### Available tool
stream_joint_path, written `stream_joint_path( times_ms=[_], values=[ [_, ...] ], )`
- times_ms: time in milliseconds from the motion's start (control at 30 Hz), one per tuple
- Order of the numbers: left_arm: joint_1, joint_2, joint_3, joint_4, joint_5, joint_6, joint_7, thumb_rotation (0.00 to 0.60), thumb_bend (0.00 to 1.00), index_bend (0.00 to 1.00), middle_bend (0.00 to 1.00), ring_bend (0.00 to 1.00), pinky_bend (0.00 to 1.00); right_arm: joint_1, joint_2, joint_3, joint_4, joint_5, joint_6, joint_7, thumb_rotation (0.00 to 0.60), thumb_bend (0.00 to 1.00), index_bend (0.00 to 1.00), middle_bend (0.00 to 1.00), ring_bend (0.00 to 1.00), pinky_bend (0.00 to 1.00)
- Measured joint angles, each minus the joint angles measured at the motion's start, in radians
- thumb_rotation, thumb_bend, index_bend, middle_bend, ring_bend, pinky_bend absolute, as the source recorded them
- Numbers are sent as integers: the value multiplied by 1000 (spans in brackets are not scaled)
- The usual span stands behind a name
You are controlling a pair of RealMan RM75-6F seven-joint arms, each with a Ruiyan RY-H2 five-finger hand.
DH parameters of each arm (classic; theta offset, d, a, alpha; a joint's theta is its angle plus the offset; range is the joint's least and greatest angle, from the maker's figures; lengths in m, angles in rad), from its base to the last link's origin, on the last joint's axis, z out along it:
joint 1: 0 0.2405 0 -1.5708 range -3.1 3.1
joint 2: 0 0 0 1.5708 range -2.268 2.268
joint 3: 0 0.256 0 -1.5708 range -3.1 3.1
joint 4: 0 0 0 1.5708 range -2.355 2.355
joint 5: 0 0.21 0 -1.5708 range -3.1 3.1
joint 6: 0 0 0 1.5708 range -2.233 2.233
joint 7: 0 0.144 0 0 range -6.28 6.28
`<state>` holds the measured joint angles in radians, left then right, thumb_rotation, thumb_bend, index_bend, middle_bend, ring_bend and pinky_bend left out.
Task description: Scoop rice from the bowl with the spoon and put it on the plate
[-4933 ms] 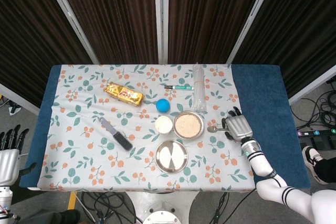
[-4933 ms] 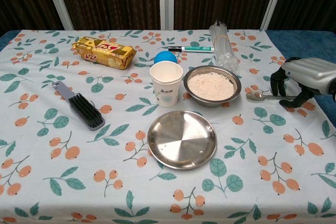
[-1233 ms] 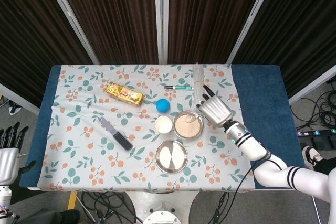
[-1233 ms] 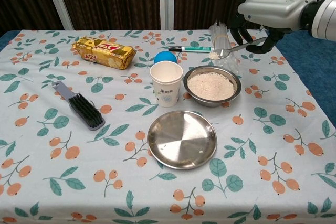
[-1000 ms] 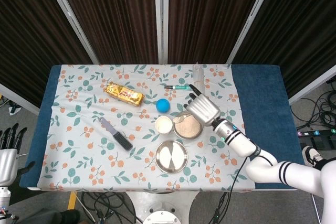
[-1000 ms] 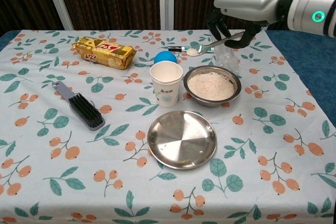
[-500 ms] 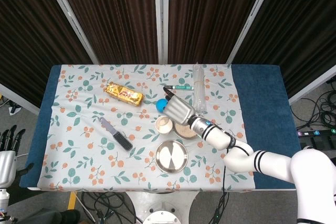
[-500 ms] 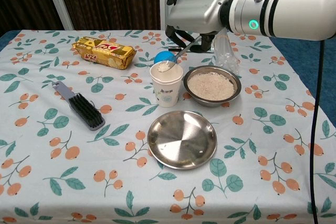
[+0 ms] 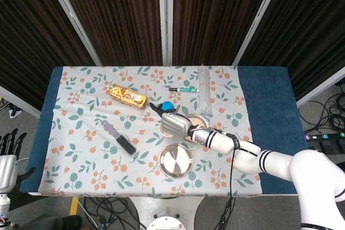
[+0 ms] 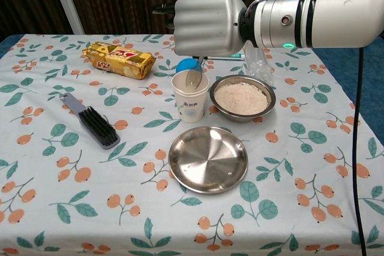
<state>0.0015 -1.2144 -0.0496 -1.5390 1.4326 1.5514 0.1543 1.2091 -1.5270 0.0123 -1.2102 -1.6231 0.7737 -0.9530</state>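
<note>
My right hand (image 10: 207, 25) hovers above the white paper cup (image 10: 190, 97) and grips the metal spoon (image 10: 194, 77). The spoon hangs steeply, its bowl dipped in the cup's mouth. Just right of the cup stands the steel bowl of rice (image 10: 241, 98). The steel plate (image 10: 207, 159) lies in front of both, nearly bare. In the head view the right hand (image 9: 172, 122) covers the cup, with the bowl (image 9: 197, 119) peeking out beside it and the plate (image 9: 176, 159) below. My left hand (image 9: 6, 152) hangs off the table's left edge, fingers apart, holding nothing.
A blue ball (image 10: 186, 64) sits right behind the cup. A black brush (image 10: 90, 120) lies at the left and a gold snack pack (image 10: 119, 59) at the back left. A clear plastic bag (image 10: 256, 58) and a green marker (image 9: 183, 89) lie behind the bowl.
My right hand has carried the spoon left from over the bowl to the cup and tipped it down. Spoon bowl now sits in the cup's mouth. Left hand has not moved.
</note>
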Motion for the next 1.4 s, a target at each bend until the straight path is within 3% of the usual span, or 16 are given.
stream_joint_path(
  times_ms=[567, 867, 1133, 1400],
  values=[
    [1, -3, -1, 2, 1, 2, 3, 600, 0, 162, 105, 42, 2, -42, 17, 45, -38, 13, 43, -46, 600, 327, 600, 593, 262, 0],
    [0, -3, -3, -1, 2, 3, 9, 600, 0, 162, 105, 42, 2, -28, -4, 22, -9, -45, 19, -72, 600, 337, 602, 593, 262, 0],
    [-4, -4, -5, 1, 1, -4, 8, 600, 0, 162, 105, 42, 3, -29, -32, 26, 4, -77, 50, -61, 600, 347, 603, 594, 262, 0],
    [-1, 2, -5, -8, 4, 5, 12, 600, 0, 162, 105, 42, 2, -98, -13, 52, -17, -29, 123, -7, 600, 347, 603, 594, 262, 0]
  ],
)
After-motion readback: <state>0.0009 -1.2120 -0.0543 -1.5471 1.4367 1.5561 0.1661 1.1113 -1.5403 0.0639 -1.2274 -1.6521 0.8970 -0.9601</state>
